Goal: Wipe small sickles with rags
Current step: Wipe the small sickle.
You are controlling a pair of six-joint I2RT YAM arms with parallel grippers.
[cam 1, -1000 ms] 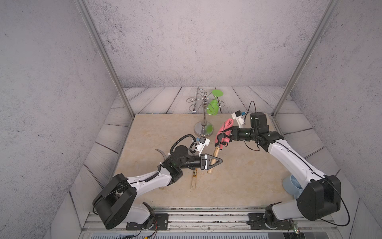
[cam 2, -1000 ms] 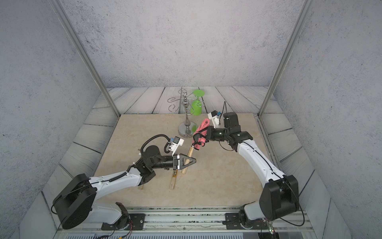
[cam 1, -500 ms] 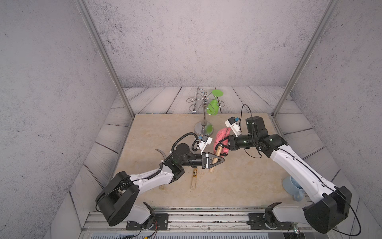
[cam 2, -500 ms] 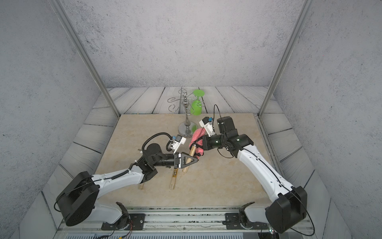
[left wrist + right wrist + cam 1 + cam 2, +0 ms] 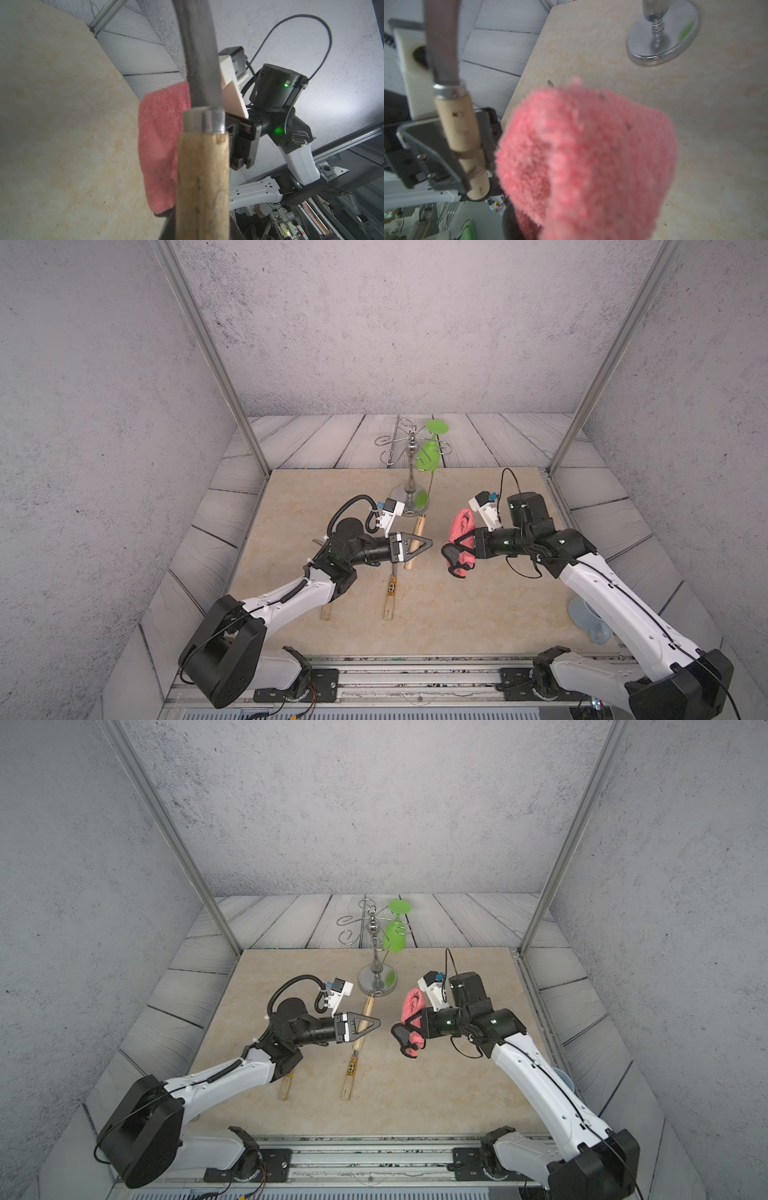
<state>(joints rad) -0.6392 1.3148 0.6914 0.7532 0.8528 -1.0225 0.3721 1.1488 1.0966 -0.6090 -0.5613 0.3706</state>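
Pretty plain box setup here: speckled grey walls (image 5: 374,323) on three sides, grey wood-look planks (image 5: 316,439) framing a beige marble-ish worktop (image 5: 332,489), two aluminium posts (image 5: 210,356) rising from its back corners, a metal rail (image 5: 415,676) along its front edge, all under soft even light.

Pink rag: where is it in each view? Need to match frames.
Top view: pink rag right of centre.
Top view: rag likewise right of centre.
Left wrist: rag behind the held sickle.
Right wrist: rag blurred, filling the foreground.
Landmark: held sickle's wooden handle, in all four.
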